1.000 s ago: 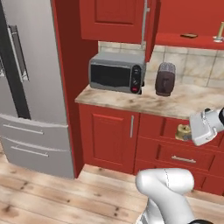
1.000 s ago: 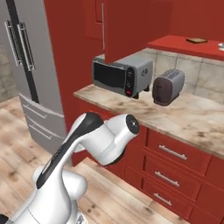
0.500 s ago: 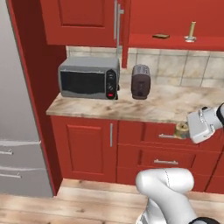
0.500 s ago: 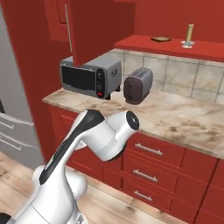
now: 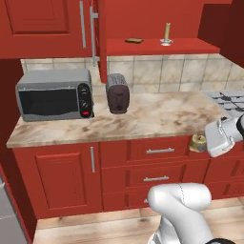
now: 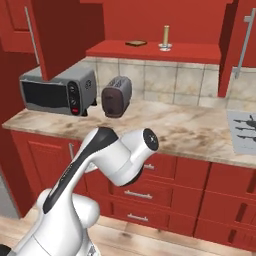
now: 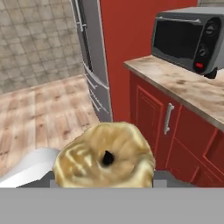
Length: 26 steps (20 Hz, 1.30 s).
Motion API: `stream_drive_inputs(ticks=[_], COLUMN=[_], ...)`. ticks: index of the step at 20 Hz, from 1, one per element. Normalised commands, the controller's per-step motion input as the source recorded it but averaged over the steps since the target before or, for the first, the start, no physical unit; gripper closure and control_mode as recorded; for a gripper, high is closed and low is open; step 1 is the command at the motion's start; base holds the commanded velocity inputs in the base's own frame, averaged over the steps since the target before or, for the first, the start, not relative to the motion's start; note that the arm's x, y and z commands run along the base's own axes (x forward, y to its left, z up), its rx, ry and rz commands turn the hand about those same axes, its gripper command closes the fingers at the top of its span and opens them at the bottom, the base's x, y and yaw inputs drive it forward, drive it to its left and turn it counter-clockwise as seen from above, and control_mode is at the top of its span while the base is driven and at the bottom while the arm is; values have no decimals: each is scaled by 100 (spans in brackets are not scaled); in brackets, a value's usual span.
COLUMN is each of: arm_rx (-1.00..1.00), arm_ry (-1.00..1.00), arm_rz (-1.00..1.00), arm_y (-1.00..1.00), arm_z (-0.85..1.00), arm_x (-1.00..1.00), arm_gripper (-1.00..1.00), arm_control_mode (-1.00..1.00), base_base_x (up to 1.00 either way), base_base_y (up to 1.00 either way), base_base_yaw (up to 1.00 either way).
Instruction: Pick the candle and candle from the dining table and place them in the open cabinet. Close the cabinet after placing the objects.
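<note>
My gripper (image 5: 204, 143) is shut on the squat brass-gold candle (image 5: 197, 141), held out in front of the lower drawers at the right. That candle (image 7: 105, 157) looms close at the bottom of the hand view, its dark wick facing the camera. The slim stick candle (image 5: 166, 34) (image 6: 166, 36) stands upright on its clear dish on the red shelf (image 5: 190, 46) (image 6: 200, 52) of the open cabinet. The cabinet's doors (image 5: 100, 43) (image 6: 62, 35) stand swung out. The dining table is out of view.
A flat brown slab (image 5: 134, 41) (image 6: 135, 43) lies on the shelf left of the stick candle. On the marbled counter (image 5: 157, 116) stand a microwave (image 5: 55, 100) (image 6: 57, 90) and a dark toaster (image 5: 117, 93) (image 6: 116, 96). A cooktop (image 5: 231, 97) lies at the right.
The base has moved, so the whole scene slid: the fridge almost left the base views and the open cabinet shelf now sits near the middle. The gripper stays shut on the squat candle.
</note>
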Motion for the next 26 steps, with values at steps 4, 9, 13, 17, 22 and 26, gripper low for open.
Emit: stream_drive_inputs(ticks=[4, 9, 13, 17, 22, 26], arm_rx=[0, 0, 0, 0, 0, 0], arm_ry=[0, 0, 0, 0, 0, 0], arm_rz=[0, 0, 0, 0, 0, 0], arm_y=[0, 0, 0, 0, 0, 0], arm_z=[0, 0, 0, 0, 0, 0], arm_x=[0, 0, 0, 0, 0, 0], arm_gripper=[100, 100, 100, 100, 100, 100], arm_control_mode=[100, 100, 100, 100, 100, 100], base_base_x=[54, 58, 51, 43, 40, 42], base_base_y=[-6, -13, -23, -32, -32, -28], base_base_yaw=[-17, -8, -8, -10, -14, -14])
